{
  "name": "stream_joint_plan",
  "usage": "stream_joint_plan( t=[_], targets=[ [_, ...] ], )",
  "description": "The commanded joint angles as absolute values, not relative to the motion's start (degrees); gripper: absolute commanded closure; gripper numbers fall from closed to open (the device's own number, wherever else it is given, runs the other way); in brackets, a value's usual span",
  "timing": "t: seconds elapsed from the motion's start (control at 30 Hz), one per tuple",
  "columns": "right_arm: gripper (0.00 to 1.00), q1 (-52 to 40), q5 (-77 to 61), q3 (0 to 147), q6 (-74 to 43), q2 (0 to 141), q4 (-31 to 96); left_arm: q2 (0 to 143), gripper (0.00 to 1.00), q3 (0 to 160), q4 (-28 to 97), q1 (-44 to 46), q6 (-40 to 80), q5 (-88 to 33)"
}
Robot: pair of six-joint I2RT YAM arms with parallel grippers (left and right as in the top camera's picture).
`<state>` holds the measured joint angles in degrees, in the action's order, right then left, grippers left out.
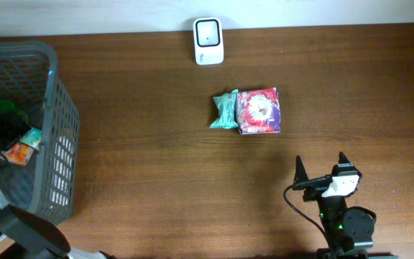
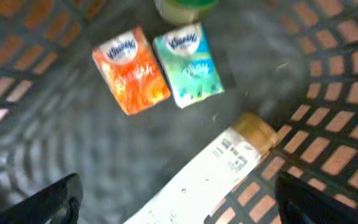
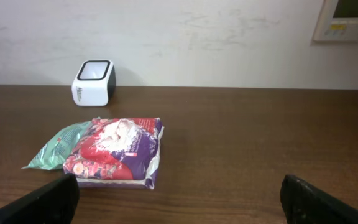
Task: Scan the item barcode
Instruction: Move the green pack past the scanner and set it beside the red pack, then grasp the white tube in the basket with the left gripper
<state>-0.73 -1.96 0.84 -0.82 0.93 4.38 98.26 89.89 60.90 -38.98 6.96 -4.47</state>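
My left end effector hangs inside the grey basket, its 2 fingers spread wide and holding nothing. Below it lies a long white packet with a tan end and a printed label. It sits diagonally on the basket floor, its lower part cut off by the frame edge. The label's print is too blurred to read. Beside it, 2 glossy tissue packs lie side by side, 1 orange and 1 teal. A green-topped thing above them is cropped.

My right end effector is spread too, empty, low over the dark wood-grain bench. Ahead of it rest a crinkly red-and-purple pack and, touching it, a soft green pouch. The boxy white scanner stands beyond them near the wall.
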Motion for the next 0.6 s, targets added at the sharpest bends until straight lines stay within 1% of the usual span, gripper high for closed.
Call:
stream_joint_plan(
  t=[0.0,0.07,0.1,0.17,0.2,0.23,0.33,0.37,0.43,0.5,0.57],
  targets=[
    [0.01,-0.7,-1.9,0.3,-0.4,0.7,4.4,98.8,0.07,85.1,57.3,-39.2,4.2,-4.3],
    [0.02,-0.7,-1.9,0.3,-0.4,0.7,4.4,102.8,0.08,85.0,57.5,-39.2,3.7,-3.1],
    [0.01,-0.7,-1.9,0.3,-0.4,0.7,4.4,105.7,0.08,85.0,57.6,-39.2,-1.2,-6.8],
    [0.01,-0.7,-1.9,0.3,-0.4,0.7,4.4,108.9,0.09,85.0,57.7,-39.2,-7.1,-12.4],
    [0.01,-0.7,-1.9,0.3,-0.4,0.7,4.4,109.1,0.1,85.0,57.7,-39.2,-9.6,-15.1],
    [0.01,-0.7,-1.9,0.3,-0.4,0.7,4.4,109.1,0.22,85.0,57.7,-39.2,-10.8,-17.0],
    [0.01,-0.7,-1.9,0.3,-0.4,0.7,4.4,109.3,0.18,83.9,58.0,-39.2,-12.3,-16.6],
    [0.01,-0.7,-1.9,0.3,-0.4,0.7,4.4,109.4,0.13,82.4,58.0,-39.2,-14.1,-16.8],
    [0.02,-0.7,-1.9,0.3,-0.4,0.7,4.4,109.4,0.1,79.9,58.7,-39.2,-18.1,-16.8],
    [0.02,-0.7,-1.9,0.3,-0.4,0.7,4.4,109.4,0.11,79.5,59.5,-39.2,-19.0,-17.3],
    [0.02,-0.7,-1.9,0.3,-0.4,0.7,4.4,109.7,0.15,79.5,60.3,-39.2,-19.2,-17.4]
  ],
)
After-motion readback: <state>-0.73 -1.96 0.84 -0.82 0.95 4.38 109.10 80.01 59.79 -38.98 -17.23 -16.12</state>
